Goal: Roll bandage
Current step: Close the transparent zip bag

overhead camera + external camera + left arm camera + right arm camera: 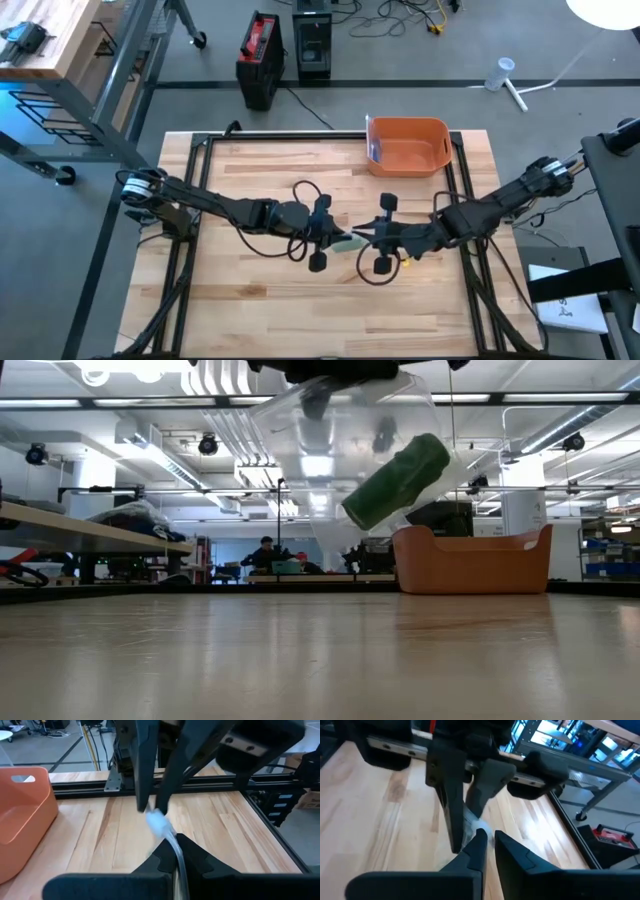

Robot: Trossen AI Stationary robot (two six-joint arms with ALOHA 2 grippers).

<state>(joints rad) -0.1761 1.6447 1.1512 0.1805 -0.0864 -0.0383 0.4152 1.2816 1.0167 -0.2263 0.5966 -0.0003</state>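
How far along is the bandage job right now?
Done: a green bandage roll sits inside a clear plastic bag that is already lifted off the table. In hand: the left gripper and right gripper meet mid-table, both pinching the bag's plastic. Left: the roll is not out of the bag; the orange bin at the back holds a blue-and-white item.

This is a robotics lab or workshop, a large open hall. The wooden bench (250, 290) stands on a grey concrete floor (560, 40), framed with black metal profiles (290, 137). Cables (400, 15) and black equipment boxes (312, 45) lie on the floor beyond the bench's far edge. Behind are long ceiling lights (60, 402), exposed pipes (225, 420), shelves, other workbenches (100, 535), and a person sitting at a desk (264, 552).
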